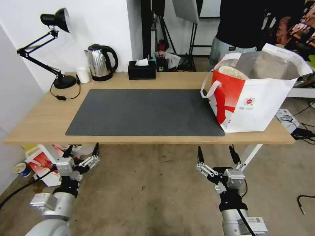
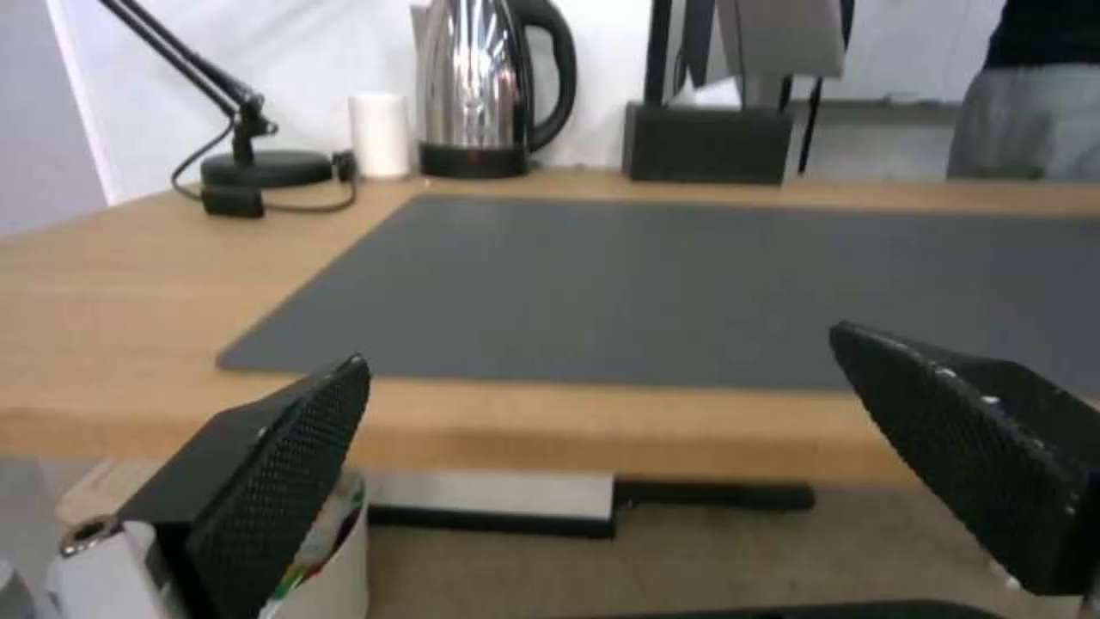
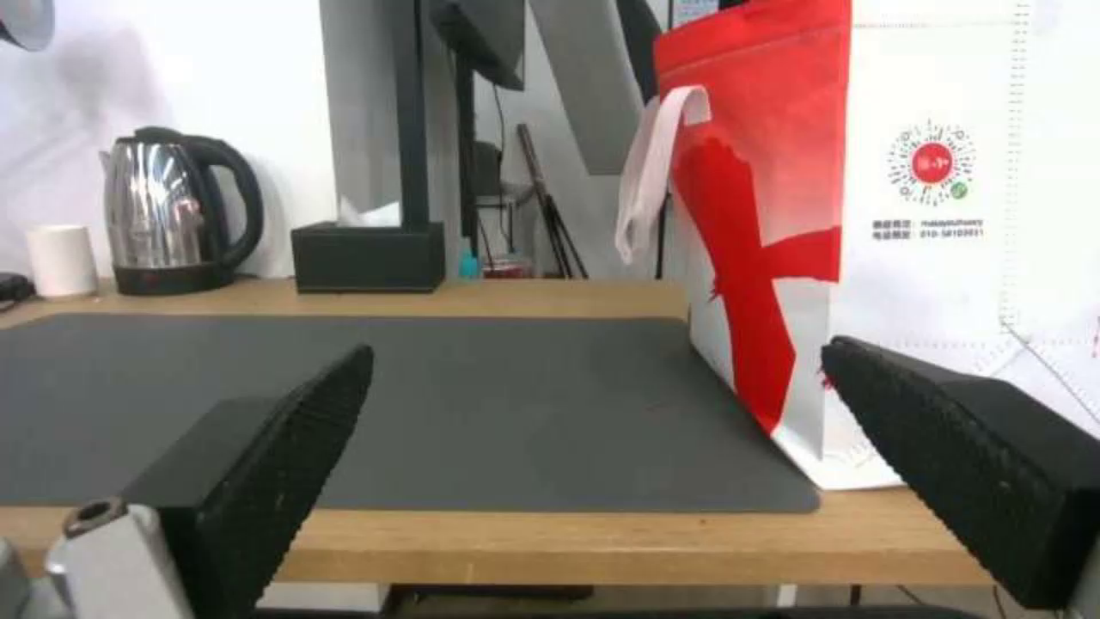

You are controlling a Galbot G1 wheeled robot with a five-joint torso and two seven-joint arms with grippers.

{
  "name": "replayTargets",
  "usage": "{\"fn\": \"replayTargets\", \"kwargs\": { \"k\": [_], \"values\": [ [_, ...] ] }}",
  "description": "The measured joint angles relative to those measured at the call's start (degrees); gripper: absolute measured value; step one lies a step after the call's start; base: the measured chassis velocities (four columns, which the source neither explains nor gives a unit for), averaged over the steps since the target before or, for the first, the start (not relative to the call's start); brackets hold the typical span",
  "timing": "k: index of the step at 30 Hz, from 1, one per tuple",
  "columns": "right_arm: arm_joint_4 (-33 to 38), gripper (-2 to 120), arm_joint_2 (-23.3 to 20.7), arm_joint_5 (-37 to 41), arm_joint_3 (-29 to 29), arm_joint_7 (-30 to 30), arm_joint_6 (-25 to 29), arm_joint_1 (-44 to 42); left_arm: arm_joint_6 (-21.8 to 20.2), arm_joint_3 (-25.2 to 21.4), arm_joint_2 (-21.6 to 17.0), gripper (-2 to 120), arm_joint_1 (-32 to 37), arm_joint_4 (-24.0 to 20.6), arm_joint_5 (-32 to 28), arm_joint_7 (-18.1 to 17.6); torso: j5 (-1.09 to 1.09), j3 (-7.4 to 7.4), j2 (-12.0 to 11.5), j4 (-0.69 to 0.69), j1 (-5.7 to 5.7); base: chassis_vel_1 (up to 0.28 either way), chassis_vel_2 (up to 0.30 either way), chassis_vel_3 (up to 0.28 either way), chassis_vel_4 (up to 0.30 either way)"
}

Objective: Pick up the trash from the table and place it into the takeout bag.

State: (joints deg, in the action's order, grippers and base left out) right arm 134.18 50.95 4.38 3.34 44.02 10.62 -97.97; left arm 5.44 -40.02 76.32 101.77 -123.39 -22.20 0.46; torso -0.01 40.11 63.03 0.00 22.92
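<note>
Nearest the head camera, the left end effector (image 1: 82, 151) and the right end effector (image 1: 216, 154) are held below the desk's (image 1: 42, 121) front edge, fingers spread and empty. The takeout bag (image 1: 252, 98) is stood upright at the desk's right end, overlapping the grey mat (image 1: 144, 111); a pale round bowl (image 1: 232, 72) is seen inside it.

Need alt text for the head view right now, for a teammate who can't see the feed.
The white-and-red takeout bag stands open at the table's right end, a round white bowl inside it. Both grippers, left and right, hang open below the near edge. A kettle, tissue box and lamp line the back.
</note>
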Motion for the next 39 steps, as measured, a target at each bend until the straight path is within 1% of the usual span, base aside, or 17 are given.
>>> {"fn": "replayTargets", "kwargs": {
  "k": [2, 7, 13, 16, 24, 39],
  "values": [
    [0.00, 100, 0.00, 0.00, 0.00, 0.00, 0.00, 0.00, 0.85, 0.69, 0.55, 100, -0.32, 1.18, 1.31, -0.29, 0.00, 0.00, 0.00, -0.01, 0.00, 0.000, 0.000, 0.000, 0.000],
    [0.00, 100, 0.00, 0.00, 0.00, 0.00, 0.00, 0.00, 1.66, 1.16, 1.00, 100, -1.09, 2.61, 1.83, -0.31, 0.00, 0.00, 0.00, -0.01, 0.00, 0.000, 0.000, 0.000, 0.000],
    [0.00, 100, 0.00, 0.00, 0.00, 0.00, 0.00, 0.00, 2.33, 1.37, 1.30, 100, -1.25, 2.92, 1.72, -0.30, 0.01, 0.00, 0.00, 0.00, 0.00, 0.000, 0.000, 0.000, 0.000],
    [0.00, 100, 0.00, 0.00, 0.00, 0.00, 0.00, 0.00, 3.30, 1.71, 1.65, 100, -1.90, 3.17, 2.17, -0.03, 0.01, 0.00, 0.00, 0.00, 0.00, 0.000, 0.000, 0.000, 0.000],
    [0.00, 100, 0.00, 0.00, 0.00, 0.00, 0.00, 0.00, 4.92, 1.38, 1.33, 100, -2.99, 3.56, 2.32, 0.55, 0.01, 0.00, 0.00, 0.00, 0.00, 0.000, 0.000, 0.000, 0.000],
    [0.00, 100, 0.00, 0.00, 0.00, 0.00, 0.00, 0.00, 5.27, 1.38, 0.70, 100, -3.19, 4.28, 2.14, 0.84, 0.01, 0.00, 0.00, 0.00, 0.00, 0.000, 0.000, 0.000, 0.000]
  ]
}}
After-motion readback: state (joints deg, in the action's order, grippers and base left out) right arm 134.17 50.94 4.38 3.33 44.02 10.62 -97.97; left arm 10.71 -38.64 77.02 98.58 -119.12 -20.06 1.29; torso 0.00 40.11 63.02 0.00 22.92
